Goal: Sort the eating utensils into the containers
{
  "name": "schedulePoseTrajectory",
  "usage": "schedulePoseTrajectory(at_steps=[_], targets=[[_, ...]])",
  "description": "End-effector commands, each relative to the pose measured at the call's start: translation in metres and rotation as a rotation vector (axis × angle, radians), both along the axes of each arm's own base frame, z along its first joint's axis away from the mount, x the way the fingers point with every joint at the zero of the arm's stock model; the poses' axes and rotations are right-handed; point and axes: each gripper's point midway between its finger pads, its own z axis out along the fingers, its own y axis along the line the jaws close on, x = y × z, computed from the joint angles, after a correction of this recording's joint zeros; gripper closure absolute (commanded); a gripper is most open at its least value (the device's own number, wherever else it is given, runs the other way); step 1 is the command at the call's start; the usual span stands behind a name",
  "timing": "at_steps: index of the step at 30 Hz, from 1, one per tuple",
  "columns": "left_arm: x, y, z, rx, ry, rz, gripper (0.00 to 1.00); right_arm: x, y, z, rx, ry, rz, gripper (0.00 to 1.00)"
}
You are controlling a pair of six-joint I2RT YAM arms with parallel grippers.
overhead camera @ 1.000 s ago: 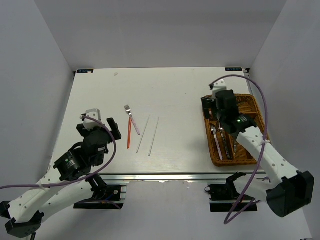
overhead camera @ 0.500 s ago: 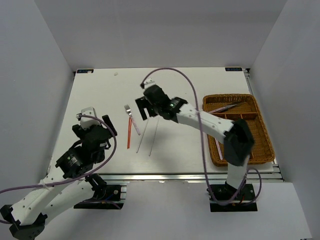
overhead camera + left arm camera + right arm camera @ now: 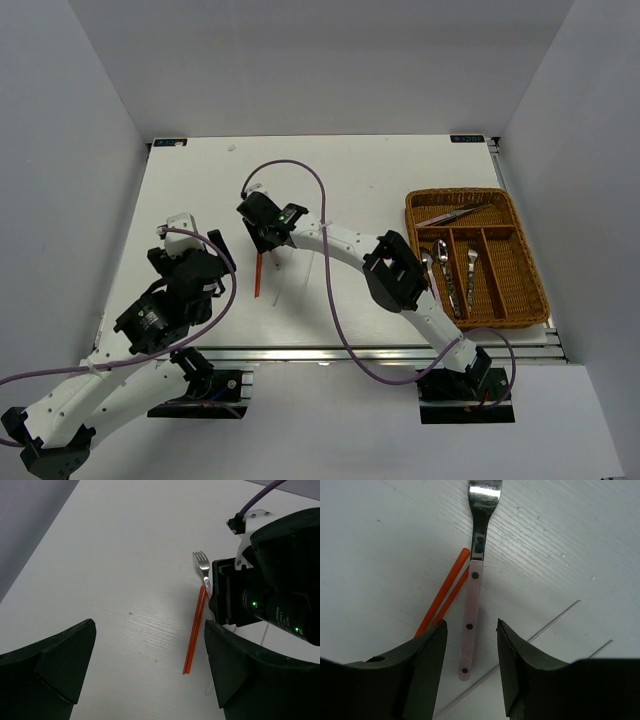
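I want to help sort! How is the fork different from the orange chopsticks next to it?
The fork is shiny silver with a pink handle; the chopsticks are orange all over. The fork has prongs at one end; the chopsticks are plain thin sticks. The fork's handle sits inside the open right claw; the chopsticks slant off to one side. Both lie flat on the white table.

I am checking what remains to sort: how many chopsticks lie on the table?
4. Two orange chopsticks lie side by side just left of the pink-handled fork; two white chopsticks lie to its right, partly covered by the right arm from above.
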Motion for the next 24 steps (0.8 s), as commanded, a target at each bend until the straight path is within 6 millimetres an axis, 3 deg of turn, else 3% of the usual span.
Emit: schedulePoseTrajectory(at_steps=[1, 20, 24], targets=[[0.001, -0.001, 0.004, -0.010, -0.011, -0.008, 0.02, 0.010, 0.005, 0.020, 0.050, -0.034, -0.021, 0.51], [0.000, -0.001, 0.008, -0.027, -0.025, -0.015, 0.02, 0.020, 0.010, -0.030, 0.007, -0.018, -0.036, 0.63], [-0.001, -0.001, 0.008, -0.030, -0.027, -0.017, 0.02, 0.024, -0.004, -0.038, -0.021, -0.018, -0.085, 0.76]])
